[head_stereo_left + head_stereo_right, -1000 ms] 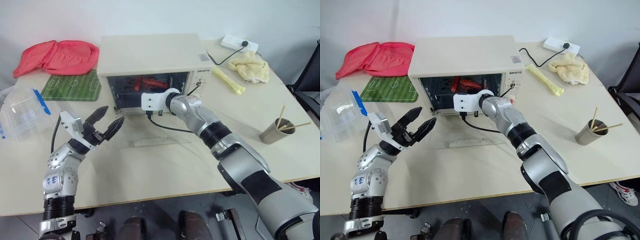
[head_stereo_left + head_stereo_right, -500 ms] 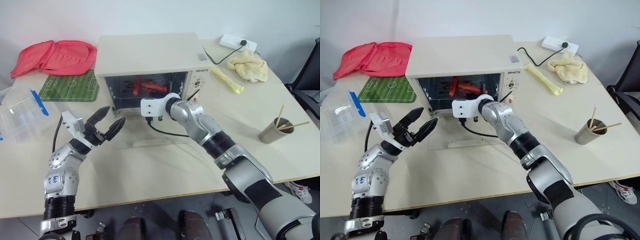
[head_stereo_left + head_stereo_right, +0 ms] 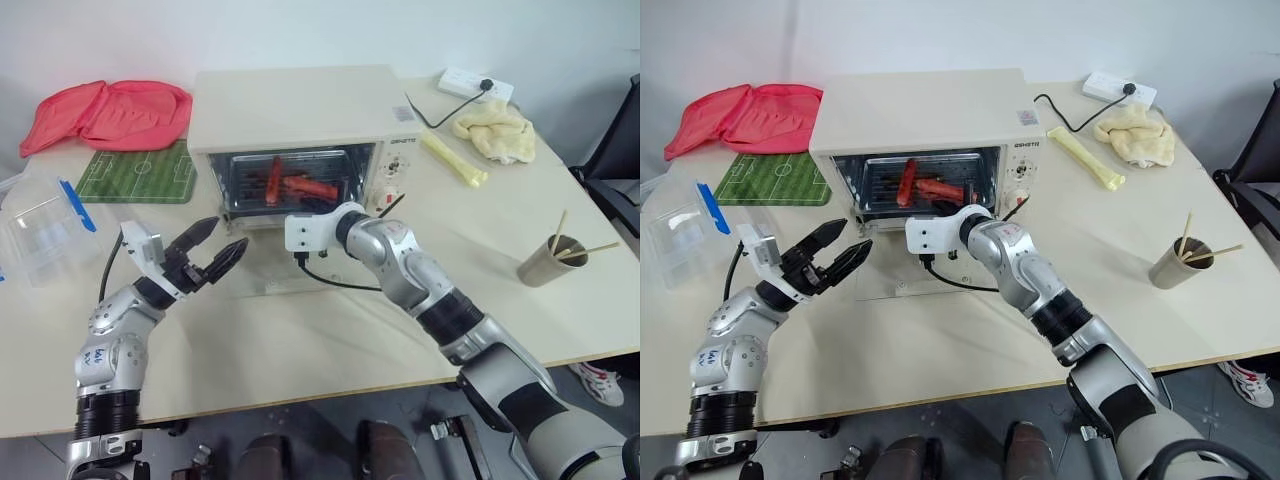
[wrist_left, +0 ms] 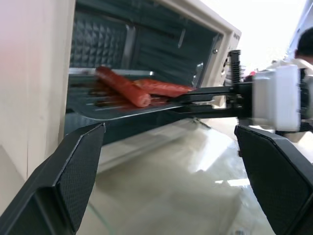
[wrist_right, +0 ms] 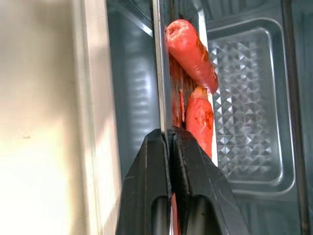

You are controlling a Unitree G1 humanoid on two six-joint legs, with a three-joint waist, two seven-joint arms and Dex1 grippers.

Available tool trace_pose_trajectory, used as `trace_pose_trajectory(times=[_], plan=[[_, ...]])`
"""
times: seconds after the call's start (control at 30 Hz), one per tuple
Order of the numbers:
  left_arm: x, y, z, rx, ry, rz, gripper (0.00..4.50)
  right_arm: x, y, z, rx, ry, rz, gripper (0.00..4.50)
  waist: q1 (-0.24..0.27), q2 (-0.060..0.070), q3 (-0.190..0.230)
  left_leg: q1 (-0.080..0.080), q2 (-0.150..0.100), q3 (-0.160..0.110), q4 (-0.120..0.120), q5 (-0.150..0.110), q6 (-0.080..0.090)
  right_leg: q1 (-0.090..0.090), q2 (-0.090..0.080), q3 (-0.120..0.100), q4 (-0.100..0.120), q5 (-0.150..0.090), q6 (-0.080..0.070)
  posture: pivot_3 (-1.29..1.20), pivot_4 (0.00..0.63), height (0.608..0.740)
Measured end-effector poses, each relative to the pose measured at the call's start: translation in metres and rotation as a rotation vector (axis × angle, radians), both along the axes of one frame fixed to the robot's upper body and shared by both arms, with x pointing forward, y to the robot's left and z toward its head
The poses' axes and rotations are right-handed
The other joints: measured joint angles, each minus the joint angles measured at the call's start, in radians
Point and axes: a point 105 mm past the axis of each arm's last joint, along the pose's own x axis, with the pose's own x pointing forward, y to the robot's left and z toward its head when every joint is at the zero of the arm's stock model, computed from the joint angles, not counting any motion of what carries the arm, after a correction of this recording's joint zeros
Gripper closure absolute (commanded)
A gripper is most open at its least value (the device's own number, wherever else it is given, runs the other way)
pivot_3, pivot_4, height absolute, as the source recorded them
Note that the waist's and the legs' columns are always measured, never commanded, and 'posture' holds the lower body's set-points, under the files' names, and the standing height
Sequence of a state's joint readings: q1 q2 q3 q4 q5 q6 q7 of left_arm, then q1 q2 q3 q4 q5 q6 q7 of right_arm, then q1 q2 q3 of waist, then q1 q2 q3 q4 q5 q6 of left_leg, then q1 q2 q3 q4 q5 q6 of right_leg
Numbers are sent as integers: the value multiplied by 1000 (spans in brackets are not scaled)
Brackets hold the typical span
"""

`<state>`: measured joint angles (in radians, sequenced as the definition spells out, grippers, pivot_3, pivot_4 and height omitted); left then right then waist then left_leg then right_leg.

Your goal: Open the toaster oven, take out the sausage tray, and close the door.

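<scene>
The cream toaster oven [image 3: 300, 100] stands at the back of the table. Its glass door [image 3: 930, 285] lies flat and open in front of it. In the opening sits the silver sausage tray [image 4: 122, 105] with two red sausages [image 3: 295, 186] on it, its front edge drawn to the mouth of the oven. My right gripper [image 5: 166, 134] is shut on that front rim, reaching in level from the right. To the left of the door, above the table, my left gripper [image 3: 225, 236] hovers wide open and holds nothing, pointing toward the oven.
A green football mat [image 3: 140, 170] and a red bag [image 3: 110, 105] lie left of the oven, and a clear plastic box [image 3: 40, 225] sits at the far left. On the right are a yellow towel [image 3: 495, 130], a power strip [image 3: 475, 85] and a metal cup with sticks [image 3: 548, 260].
My right gripper has drawn back toward me with the tray's rim in it, sliding the tray and sausages forward in the oven. The left gripper has stayed put.
</scene>
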<state>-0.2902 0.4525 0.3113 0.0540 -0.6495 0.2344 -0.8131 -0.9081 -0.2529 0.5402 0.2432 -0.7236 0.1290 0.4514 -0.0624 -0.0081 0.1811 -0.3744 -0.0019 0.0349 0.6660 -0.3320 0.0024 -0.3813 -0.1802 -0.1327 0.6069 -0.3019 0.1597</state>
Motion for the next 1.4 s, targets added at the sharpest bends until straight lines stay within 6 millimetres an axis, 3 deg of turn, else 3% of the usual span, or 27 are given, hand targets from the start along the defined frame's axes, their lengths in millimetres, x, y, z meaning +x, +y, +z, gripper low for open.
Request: trace_pose_trajectory(times=[1.07,1.4], plan=[[-2,20,7,-9,44,24,0,-51,-9,-13,-23,-21,69,4431,3,0,0,0,0,2,0,0,0,-1,0,0,1,0,0,0,150,740],[-4,45,15,-79,52,108,0,-65,-12,-16,-37,-5,105,4431,9,0,0,0,0,2,1,0,0,0,0,0,1,0,0,0,150,740]])
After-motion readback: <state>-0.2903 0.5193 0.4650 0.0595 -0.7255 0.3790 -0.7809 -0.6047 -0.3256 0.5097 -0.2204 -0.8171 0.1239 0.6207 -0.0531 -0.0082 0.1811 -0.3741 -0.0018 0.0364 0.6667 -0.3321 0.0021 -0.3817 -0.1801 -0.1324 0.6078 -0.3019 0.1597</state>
